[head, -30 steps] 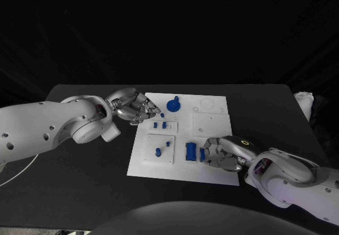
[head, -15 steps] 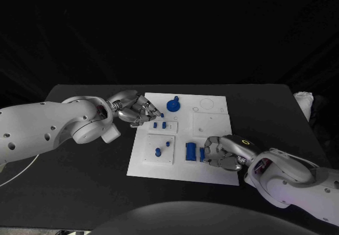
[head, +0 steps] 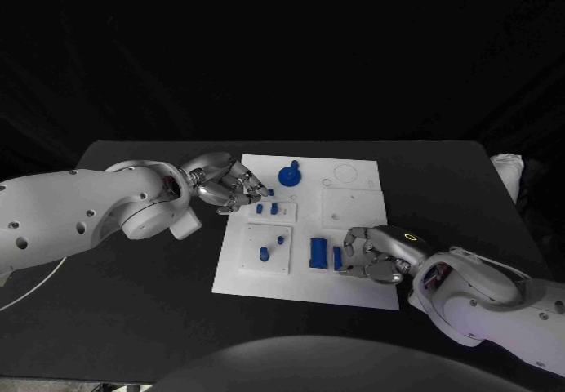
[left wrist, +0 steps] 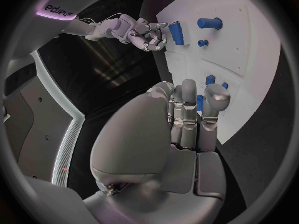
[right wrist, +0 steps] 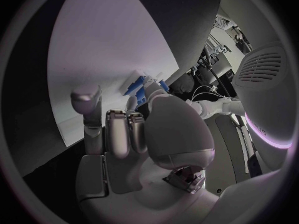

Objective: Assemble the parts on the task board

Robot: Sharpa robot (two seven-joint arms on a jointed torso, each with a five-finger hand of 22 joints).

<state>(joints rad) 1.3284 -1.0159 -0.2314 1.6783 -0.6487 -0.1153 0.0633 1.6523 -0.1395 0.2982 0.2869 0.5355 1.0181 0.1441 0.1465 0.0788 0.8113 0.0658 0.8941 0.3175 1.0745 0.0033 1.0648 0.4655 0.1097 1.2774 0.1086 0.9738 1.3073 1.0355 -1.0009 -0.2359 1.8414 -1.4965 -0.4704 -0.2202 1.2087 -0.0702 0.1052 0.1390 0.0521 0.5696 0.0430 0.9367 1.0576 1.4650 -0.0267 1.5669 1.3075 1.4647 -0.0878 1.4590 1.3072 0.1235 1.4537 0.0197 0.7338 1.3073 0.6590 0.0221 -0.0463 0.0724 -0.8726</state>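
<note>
At the white task board's 9 o'clock edge, the left robot hand curls fingers together, perhaps pinching a small blue part. Toward 5 o'clock, the right robot hand hovers near an upright blue rectangular block beside another.

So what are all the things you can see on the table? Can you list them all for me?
Black table: one, black, under everything.
White task board: one, white flat plate, middle of the table.
Blue round knob part: one, blue, far end of the board.
Small blue pegs: two, blue, side by side on a raised white block near the left hand.
Blue pieces on the near-left white block: about two, blue, small.
Long blue bar parts: two, blue, next to the right hand.
White thing: one, at the table's right edge; cannot tell what.
Left hand: one, silver, at the board's left edge.
Right hand: one, silver, near a bar.
</note>
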